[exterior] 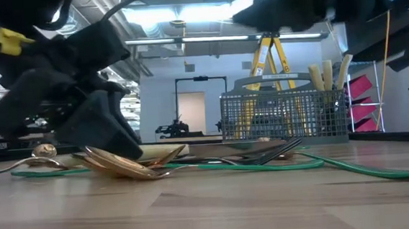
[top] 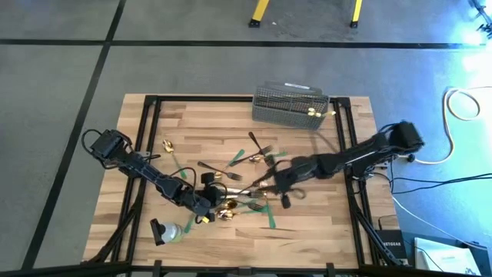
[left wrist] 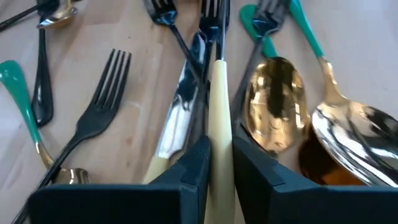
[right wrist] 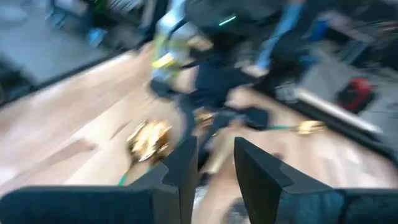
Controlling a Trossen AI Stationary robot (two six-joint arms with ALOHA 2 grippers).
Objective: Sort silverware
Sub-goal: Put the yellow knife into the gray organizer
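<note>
The silverware lies in a loose pile (top: 238, 188) at the table's middle: gold spoons (left wrist: 273, 106), dark forks (left wrist: 102, 99) and cream-handled knives. My left gripper (top: 206, 201) is at the pile's near left side, shut on a cream-handled knife (left wrist: 219, 106). My right gripper (top: 267, 183) hangs over the pile's right side, its fingers (right wrist: 258, 168) apart with nothing plainly held; its wrist view is blurred. More cream handles (exterior: 328, 73) stand in the grey mesh basket (top: 292, 104). My left gripper pinches the knife's cream handle (left wrist: 219, 134) between its two fingers, which lie along the handle. They slant down at it from the table's near left. The knife's dark far end (left wrist: 214, 25) reaches in among the forks of the pile; whether it is lifted clear, I cannot tell.
Green silverware handles (top: 270, 219) lie among and around the pile. A lone gold spoon (top: 167, 145) lies toward the far left. A small dark and pale object (top: 165, 231) sits near the front left. The basket stands at the table's far edge.
</note>
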